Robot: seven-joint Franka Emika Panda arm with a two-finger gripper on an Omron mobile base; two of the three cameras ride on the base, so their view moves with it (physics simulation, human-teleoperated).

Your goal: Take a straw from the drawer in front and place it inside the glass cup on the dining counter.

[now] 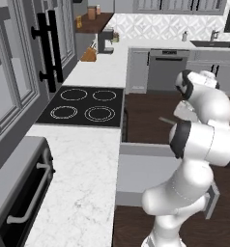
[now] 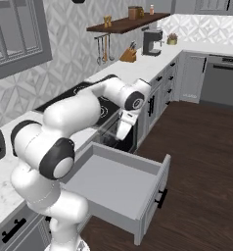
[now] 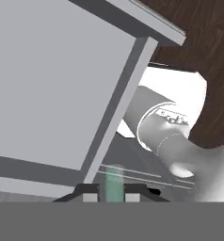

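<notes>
The drawer point(image 2: 119, 182) stands pulled out under the marble worktop, and its plain grey inside point(image 3: 52, 84) looks bare. Its front panel with the black handle point(image 2: 161, 197) faces the wood floor. My gripper point(image 2: 122, 133) hangs above the drawer, well out from the cabinet front. In the hand view my gripper point(image 3: 111, 194) is shut on a pale green, see-through straw point(image 3: 114, 181) that stands up between the two fingertips. The glass cup and the dining counter are out of view.
A black cooktop point(image 1: 85, 106) lies in the worktop just beyond the drawer. A grey toaster oven point(image 1: 20, 193) stands at the near left. A dishwasher point(image 1: 167, 70) and grey cabinets line the far wall, with a coffee machine point(image 2: 151, 41) in the corner. Dark wood floor point(image 2: 201, 157) opens to the right.
</notes>
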